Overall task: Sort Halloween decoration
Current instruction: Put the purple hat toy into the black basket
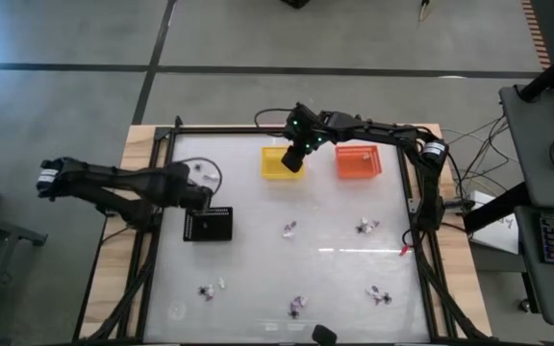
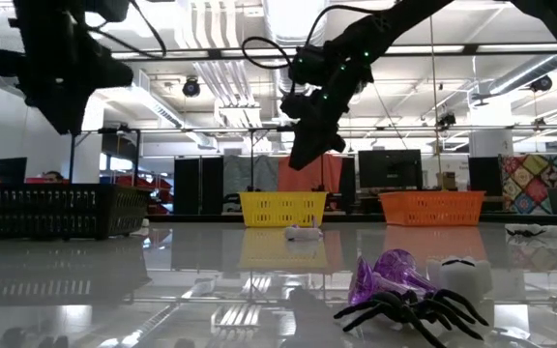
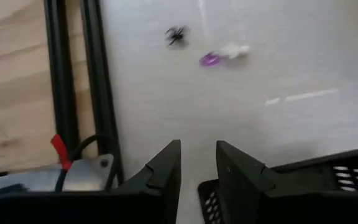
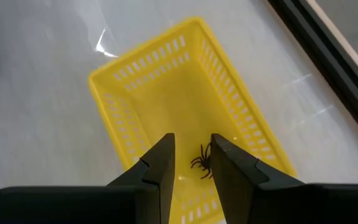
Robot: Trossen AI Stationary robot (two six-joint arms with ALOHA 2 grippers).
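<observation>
My right gripper (image 1: pixel 293 160) hangs open over the yellow basket (image 4: pixel 143 46) at the table's far side. A small black spider (image 4: pixel 202 163) shows below its fingertips (image 4: pixel 191 140), inside the basket. My left gripper (image 1: pixel 200 200) stands open above the table beside the black tray (image 3: pixel 328 174), with nothing between its fingers (image 3: pixel 197 146). Beyond it lie a black spider (image 3: pixel 176 35), a purple ring (image 3: pixel 209 60) and a white trinket (image 3: pixel 235 51). More trinkets are scattered over the white table top (image 1: pixel 289 229), (image 1: pixel 365 227), (image 1: pixel 210 290), (image 1: pixel 297 306), (image 1: pixel 380 294).
An orange basket (image 1: pixel 358 161) stands right of the yellow one at the far side. The black tray (image 1: pixel 210 224) sits at mid left. A black frame (image 1: pixel 162 192) runs around the table. Close to the near edge lie a purple trinket, a black spider and a white piece (image 2: pixel 404 290).
</observation>
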